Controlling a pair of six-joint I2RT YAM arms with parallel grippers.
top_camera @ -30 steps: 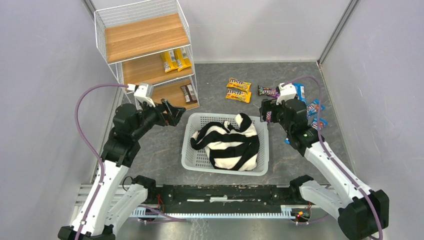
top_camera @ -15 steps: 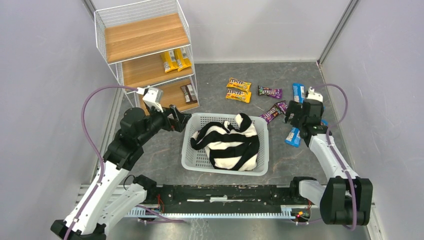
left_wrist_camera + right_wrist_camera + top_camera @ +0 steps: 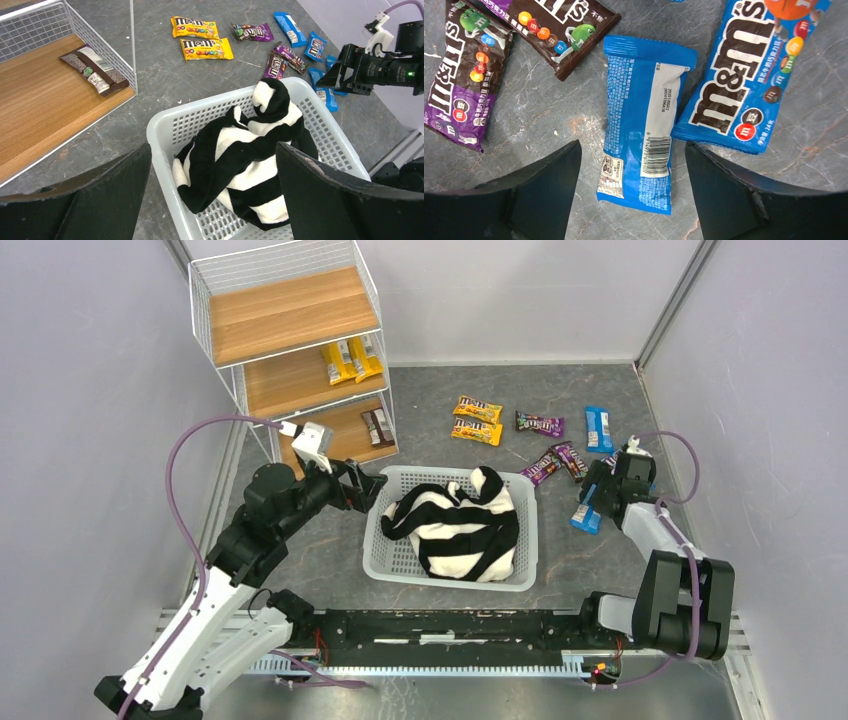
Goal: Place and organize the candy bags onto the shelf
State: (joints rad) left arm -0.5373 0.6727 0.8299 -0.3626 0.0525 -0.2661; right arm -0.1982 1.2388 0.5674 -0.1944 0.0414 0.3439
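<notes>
The shelf (image 3: 290, 315) stands far left, with yellow candy bags (image 3: 352, 360) on its middle board and a dark brown bag (image 3: 377, 426) on the bottom board. Two yellow bags (image 3: 477, 420), purple bags (image 3: 541, 467) and blue bags (image 3: 598, 427) lie loose on the table. My right gripper (image 3: 600, 492) is open and empty, low over a face-down blue bag (image 3: 644, 120) that lies between its fingers (image 3: 631, 165). My left gripper (image 3: 372, 485) is open and empty over the basket's left end (image 3: 214, 150).
A white lattice basket (image 3: 385, 565) holding a black-and-white striped cloth (image 3: 460, 525) sits mid-table between the arms. A second blue bag (image 3: 749, 75) touches the face-down one on its right. Grey walls close in both sides.
My right arm has swung right and lowered from the basket's far right corner onto the blue bags. My left gripper has shifted a little right, away from the shelf.
</notes>
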